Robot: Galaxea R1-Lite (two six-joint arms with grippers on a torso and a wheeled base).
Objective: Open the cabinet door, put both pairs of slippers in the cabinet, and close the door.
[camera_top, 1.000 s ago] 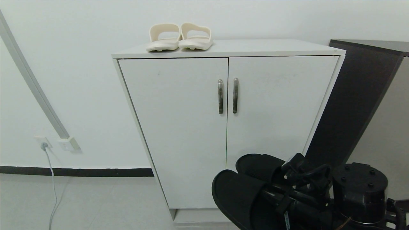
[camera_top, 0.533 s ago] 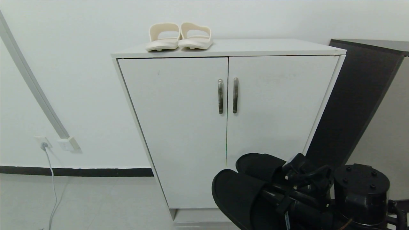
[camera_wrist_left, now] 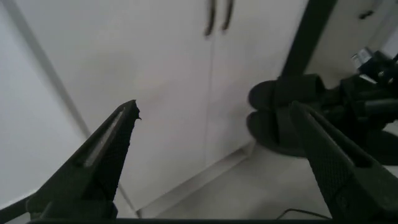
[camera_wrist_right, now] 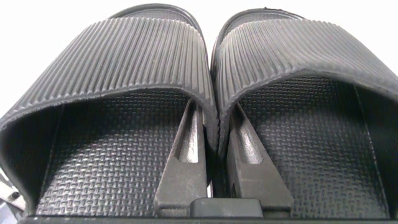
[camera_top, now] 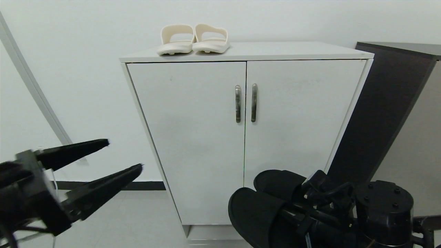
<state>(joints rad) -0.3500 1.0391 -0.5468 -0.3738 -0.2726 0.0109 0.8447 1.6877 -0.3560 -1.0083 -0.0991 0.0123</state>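
A white wall (camera_top: pixel 86 69) and a pale floor (camera_top: pixel 131 220) lay behind a white cabinet (camera_top: pixel 193 144), both doors shut, its two handles (camera_top: pixel 237 103) side by side at the middle seam. Cream slippers (camera_top: pixel 193 39) sat as a pair on the cabinet top, towards its left rear corner. A dark unit (camera_top: pixel 386 113) stood just beside the cabinet on the right. The left gripper (camera_top: pixel 124 154) hung low at the left, near the cabinet's left edge, spread wide and holding nothing. Low on the right, in front of the right door, the right gripper (camera_top: pixel 303 215) held black slippers (camera_top: pixel 255 210), toes towards the cabinet.

From the left wrist, the two fingers stood well apart, the cabinet front between them and the black pair off to one side.

From the right wrist, one finger lay inside each black slipper, pinching the two touching inner walls together.
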